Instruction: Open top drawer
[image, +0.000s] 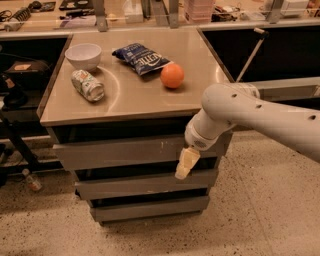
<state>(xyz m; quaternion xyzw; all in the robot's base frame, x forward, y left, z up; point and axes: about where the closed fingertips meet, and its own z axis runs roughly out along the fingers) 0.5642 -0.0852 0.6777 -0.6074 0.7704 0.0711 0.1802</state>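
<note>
Speckled floor runs beneath a grey metal bench (135, 100) with three drawers stacked in its front. The top drawer (115, 152), widest of the three, sits directly under the benchtop. Its slanted, handleless front shows pale scratches right of centre. It looks shut, with no tray showing behind the panel.

The drawer's long axis runs side to side across the view, so it would have to slide out from the bench front, toward the viewer. The gripper (183, 163) hangs tip-down in front of this drawer, right of the scratches and near the panel's right end. Its tip reaches past the panel's lower edge, over the dark gap under the top drawer. The white arm (260, 117) comes in from beyond the drawer's right end. The jaws are spread, but whether they touch the panel cannot be told.

The panel therefore lies just behind and slightly above the tip. With no handle, the likely purchase is the panel's top edge, so a finger probably needs to hook down behind that edge before pulling outward. Pulling this far from the drawer's middle could skew it in its slides.

Above the top drawer, an orange (172, 76), a chip bag (142, 57), a can (87, 85) and a bowl (83, 55) rest on the benchtop, out of the way.
</note>
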